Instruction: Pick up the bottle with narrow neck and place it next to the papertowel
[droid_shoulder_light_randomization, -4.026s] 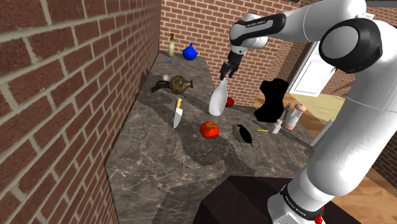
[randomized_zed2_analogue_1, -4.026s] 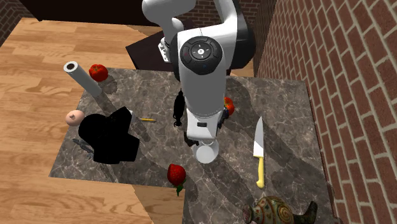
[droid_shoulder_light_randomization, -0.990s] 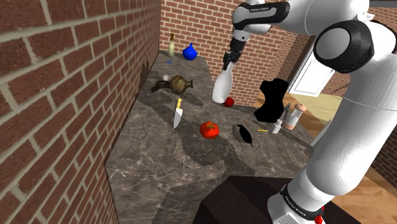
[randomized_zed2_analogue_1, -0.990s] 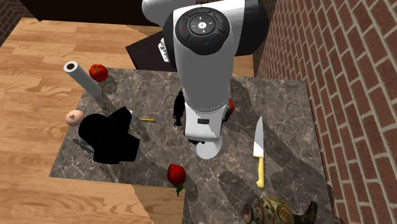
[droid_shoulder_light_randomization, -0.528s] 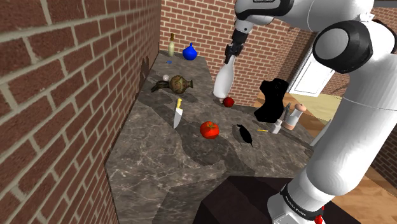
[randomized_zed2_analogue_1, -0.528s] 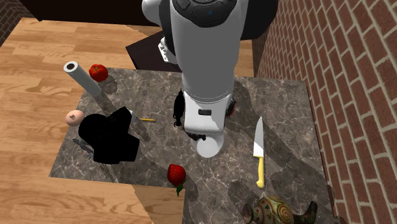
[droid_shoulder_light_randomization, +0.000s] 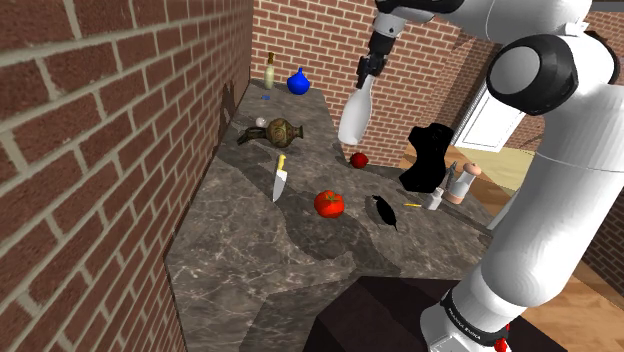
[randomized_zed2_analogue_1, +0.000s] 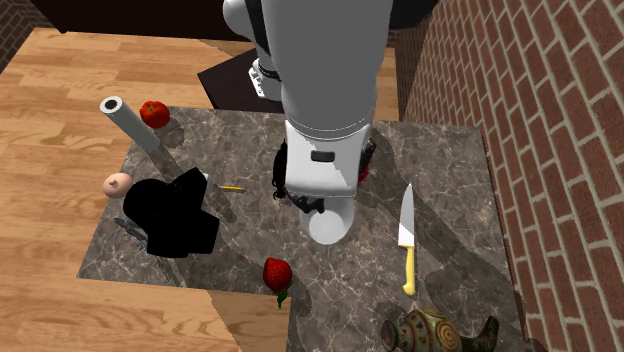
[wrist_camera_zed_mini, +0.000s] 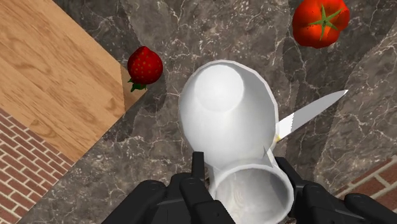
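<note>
White bottle (wrist_camera_zed_mini: 226, 114) is gripped by its narrow neck between the two black fingers of the gripper (wrist_camera_zed_mini: 240, 164), which are squeezed tight on it. It is held with its wide round bottom down, up above the dark stone counter (randomized_zed2_analogue_1: 450, 170). Below it on the counter, a knife (randomized_zed2_analogue_1: 407, 238) is seen at 3 o'clock from the bottle in the second exterior view. A strawberry (randomized_zed2_analogue_1: 278, 272) is seen at 7 o'clock, near the counter's edge. A red tomato (wrist_camera_zed_mini: 320, 21) is laid near the knife's tip. Farther off, at 10 o'clock from the bottle in that view, the grey paper towel roll (randomized_zed2_analogue_1: 130, 125) is seen, well apart from the bottle. A second tomato (randomized_zed2_analogue_1: 153, 113) is set just beside the roll. In the shoulder view, a brown jug (droid_shoulder_light_randomization: 281, 130) is laid at 9 o'clock from the bottle, by the brick wall (droid_shoulder_light_randomization: 110, 120).
</note>
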